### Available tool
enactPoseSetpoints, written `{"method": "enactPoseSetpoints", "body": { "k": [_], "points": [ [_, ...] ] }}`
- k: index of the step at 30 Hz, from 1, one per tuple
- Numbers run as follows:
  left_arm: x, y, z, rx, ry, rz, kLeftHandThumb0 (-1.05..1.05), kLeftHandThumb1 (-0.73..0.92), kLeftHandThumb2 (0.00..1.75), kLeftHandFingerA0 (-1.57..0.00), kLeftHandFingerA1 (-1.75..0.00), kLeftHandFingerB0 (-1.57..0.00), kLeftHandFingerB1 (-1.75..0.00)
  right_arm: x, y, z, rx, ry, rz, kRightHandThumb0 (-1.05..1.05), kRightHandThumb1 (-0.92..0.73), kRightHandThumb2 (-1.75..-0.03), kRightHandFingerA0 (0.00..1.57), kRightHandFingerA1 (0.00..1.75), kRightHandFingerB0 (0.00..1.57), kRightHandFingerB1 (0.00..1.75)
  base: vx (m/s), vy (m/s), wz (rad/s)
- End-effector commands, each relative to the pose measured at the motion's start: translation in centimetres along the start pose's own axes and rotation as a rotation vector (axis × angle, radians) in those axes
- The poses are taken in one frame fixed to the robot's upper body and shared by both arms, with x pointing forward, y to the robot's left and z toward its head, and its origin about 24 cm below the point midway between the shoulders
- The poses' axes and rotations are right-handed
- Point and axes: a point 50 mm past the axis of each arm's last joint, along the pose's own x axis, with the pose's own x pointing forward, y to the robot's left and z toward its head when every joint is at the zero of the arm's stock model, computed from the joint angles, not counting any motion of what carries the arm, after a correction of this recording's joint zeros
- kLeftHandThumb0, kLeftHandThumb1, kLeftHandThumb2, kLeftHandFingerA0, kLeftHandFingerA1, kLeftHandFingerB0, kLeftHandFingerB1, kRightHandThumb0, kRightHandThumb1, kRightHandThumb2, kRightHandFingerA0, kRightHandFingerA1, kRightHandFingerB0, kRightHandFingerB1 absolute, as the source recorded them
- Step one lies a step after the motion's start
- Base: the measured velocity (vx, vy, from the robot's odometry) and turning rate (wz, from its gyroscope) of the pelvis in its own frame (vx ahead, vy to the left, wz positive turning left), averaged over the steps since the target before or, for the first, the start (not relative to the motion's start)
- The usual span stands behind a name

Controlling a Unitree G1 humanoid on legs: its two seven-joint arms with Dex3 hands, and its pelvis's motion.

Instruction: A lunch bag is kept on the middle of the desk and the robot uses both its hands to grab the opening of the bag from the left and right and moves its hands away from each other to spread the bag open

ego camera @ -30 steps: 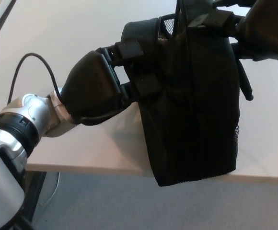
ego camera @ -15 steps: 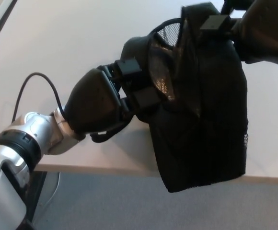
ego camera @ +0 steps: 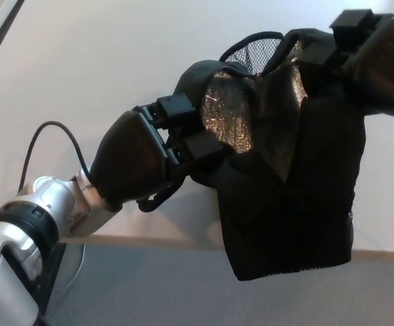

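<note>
We hold the lunch bag (ego camera: 299,197) at the tabletop's (ego camera: 102,61) near edge, its bottom hanging past that edge toward six o'clock. Our left hand (ego camera: 139,163) sits at nine o'clock of the bag with its fingers (ego camera: 197,139) closed on the left rim. Our right hand (ego camera: 373,58) sits at about one o'clock of the bag, pinching the right rim. Between them the mouth gapes, showing a silvery foil lining and a patch of mesh at twelve o'clock. We judge the bag soft and light: the black fabric sags and folds between the grips, so it will give rather than resist. The rim edges look like the right holds; thin cloth could slip out if the pinch loosens while we pull outward.
</note>
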Motion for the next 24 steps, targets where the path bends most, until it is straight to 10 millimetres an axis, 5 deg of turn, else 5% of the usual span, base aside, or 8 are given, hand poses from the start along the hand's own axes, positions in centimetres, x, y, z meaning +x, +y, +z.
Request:
{"method": "enactPoseSetpoints", "body": {
  "k": [1, 7, 9, 13, 24],
  "points": [
    [-3.0, 0.5, -0.3, -0.022, 0.126, -0.023, -0.16, 0.62, 0.90, -0.89, -1.65, -0.76, -1.56, -3.4, 0.8, 0.6, 0.079, 0.056, -0.014, -0.21, -0.57, -0.57, 0.82, 1.75, 0.70, 1.63, 0.00, 0.000, 0.00],
    [-7.4, 1.1, 0.3, -0.050, 0.306, -0.037, -0.17, 0.58, 0.96, -0.94, -1.56, -0.82, -1.46, -8.4, 2.9, 2.3, 0.192, 0.267, -0.094, -0.25, -0.55, -0.55, 0.85, 1.75, 0.70, 1.67, 0.00, 0.000, 0.00],
    [-9.6, 1.3, 0.8, -0.042, 0.395, -0.052, -0.13, 0.49, 1.14, -0.90, -1.60, -0.84, -1.46, -11.0, 4.5, 3.8, 0.246, 0.382, -0.101, -0.22, -0.62, -0.57, 0.87, 1.75, 0.74, 1.67, 0.00, 0.000, 0.00],
    [-12.1, 1.6, 1.7, -0.040, 0.495, -0.053, -0.10, 0.44, 1.20, -0.93, -1.62, -0.85, -1.45, -13.6, 6.5, 6.3, 0.313, 0.492, -0.080, -0.19, -0.59, -0.55, 0.88, 1.75, 0.69, 1.74, 0.00, 0.000, 0.00],
    [-14.9, 2.2, 2.9, -0.049, 0.616, -0.068, -0.11, 0.45, 1.21, -0.90, -1.60, -0.92, -1.39, -15.9, 8.9, 9.6, 0.380, 0.608, -0.012, -0.18, -0.58, -0.55, 0.85, 1.75, 0.67, 1.71, 0.00, 0.000, 0.00]
  ]
}}
